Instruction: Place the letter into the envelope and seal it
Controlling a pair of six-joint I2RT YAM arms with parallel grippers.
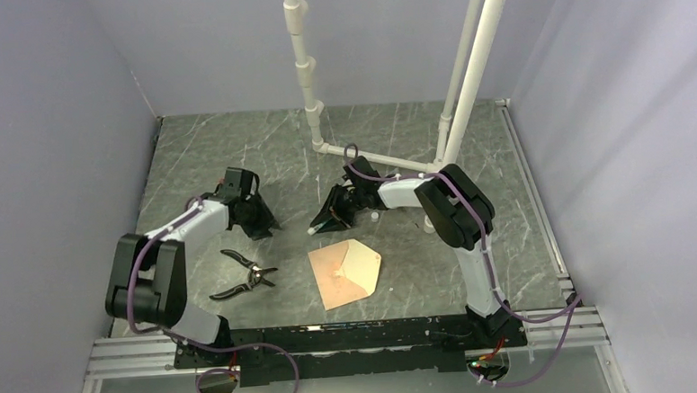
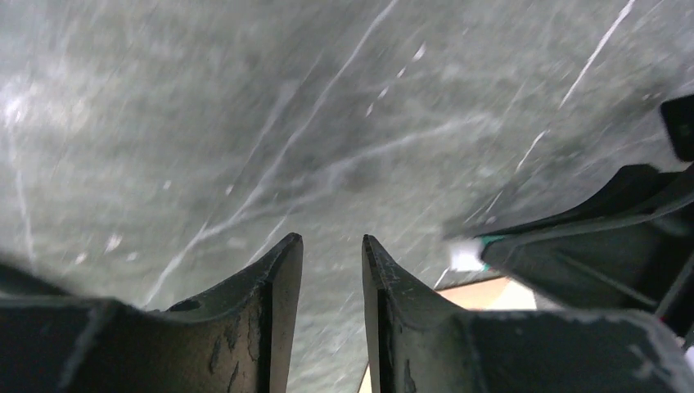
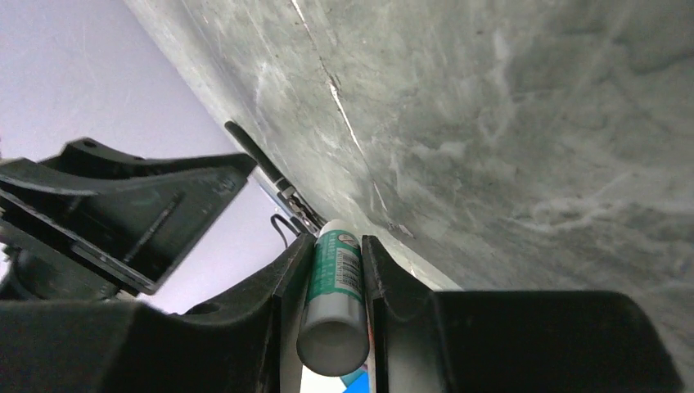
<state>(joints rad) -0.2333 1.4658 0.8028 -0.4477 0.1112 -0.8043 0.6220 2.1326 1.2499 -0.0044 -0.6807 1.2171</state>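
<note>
- The right fingers [image 1: 330,220] are clamped on a glue stick [image 3: 334,303]. It lies lengthwise between them with its white end pointing down toward the bench [image 1: 198,150]. I judge this grip is meant to bring the tip to paper for sealing.
- The envelope [image 1: 334,278] lies flat on the bench, near the middle and a little toward the arms' bases, just in front of the right fingers. Its pointed flap [image 1: 366,263] is folded open to the right, paler inner face up. That is the face that would take the glue, so the seal looks not yet made.
- No letter shows as a separate sheet. It may be inside the envelope, but I cannot tell.
- The left fingers [image 1: 258,217] hang low over bare bench, to the left of the envelope and apart from it. They stand slightly apart with nothing between them, so they seem free to hold the envelope down or press the flap.
- A pair of black-handled hand cutters [image 1: 246,279] lies left of the envelope, touching nothing. It looks to have no part in this step.
- The only print is on the glue stick's green and white label. There are fine lines like a barcode, too small and blurred to read, and no brand can be made out.
</note>
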